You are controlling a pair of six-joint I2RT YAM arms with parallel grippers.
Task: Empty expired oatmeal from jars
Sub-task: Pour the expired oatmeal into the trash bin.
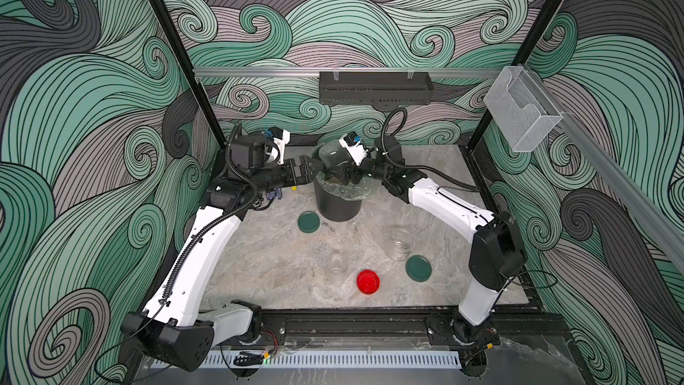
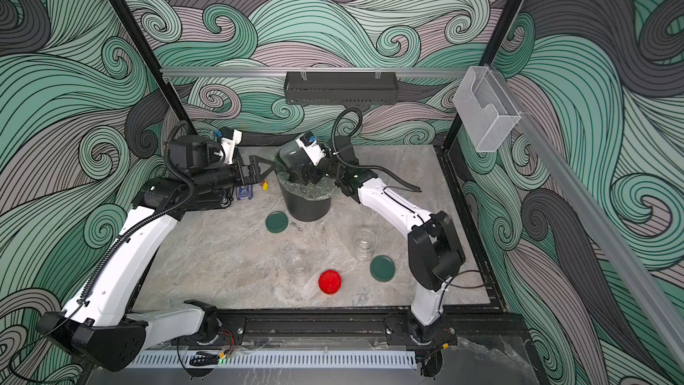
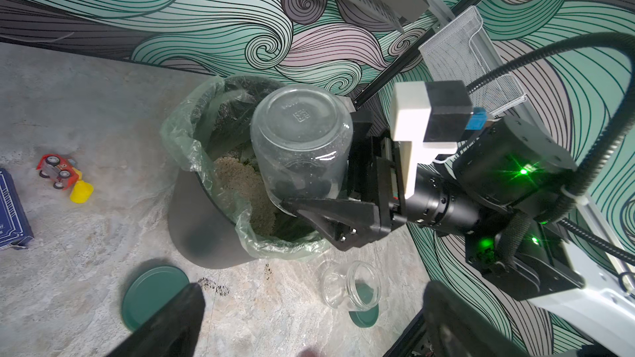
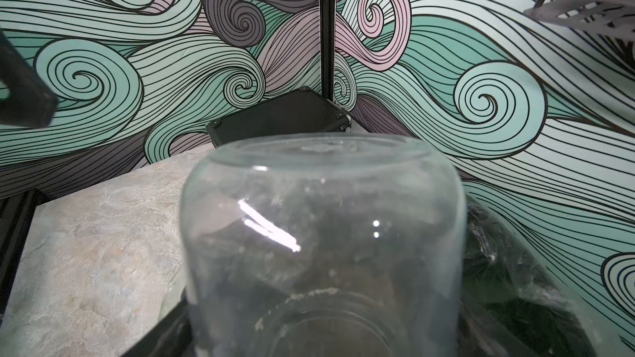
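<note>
My right gripper [image 1: 338, 174] is shut on a wide clear jar [image 1: 333, 155] [image 3: 302, 142], held bottom-up and tilted over the black bin [image 1: 337, 205]. The glass [image 4: 323, 235] looks empty apart from a few flakes at its neck. The oatmeal [image 3: 240, 183] lies as a pale tan heap inside the bin's plastic liner. My left gripper [image 1: 309, 170] hovers open just left of the bin's rim, holding nothing. Another wide jar [image 1: 399, 244] and a small jar [image 1: 337, 268] stand empty and lidless on the table.
Two green lids [image 1: 308, 222] [image 1: 418, 267] and a red lid [image 1: 368, 282] lie flat on the table. Dark crumbs [image 1: 327, 224] are scattered by the bin's base. A toy car [image 3: 56, 170], yellow piece [image 3: 80, 192] and blue box [image 3: 10, 211] sit under the left arm.
</note>
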